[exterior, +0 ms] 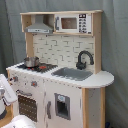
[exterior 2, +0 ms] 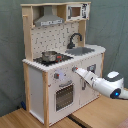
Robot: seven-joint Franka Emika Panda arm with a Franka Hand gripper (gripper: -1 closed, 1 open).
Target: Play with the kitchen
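The kitchen (exterior 2: 60, 60), standing on the wooden tabletop (exterior 2: 100, 112), looks stiff, heavy and unliftable, so only its knobs (exterior 2: 56, 76) or door handles suit the gripper (exterior 2: 76, 70), whose jaws' spread I cannot tell.

Kitchen (exterior 2: 60, 55) on wood tabletop; metal pot (exterior 2: 49, 56) on stovetop. White arm reaches from second exterior view's right, gripper (exterior 2: 75, 70) apparently in front of knob panel above oven door (exterior 2: 64, 95).
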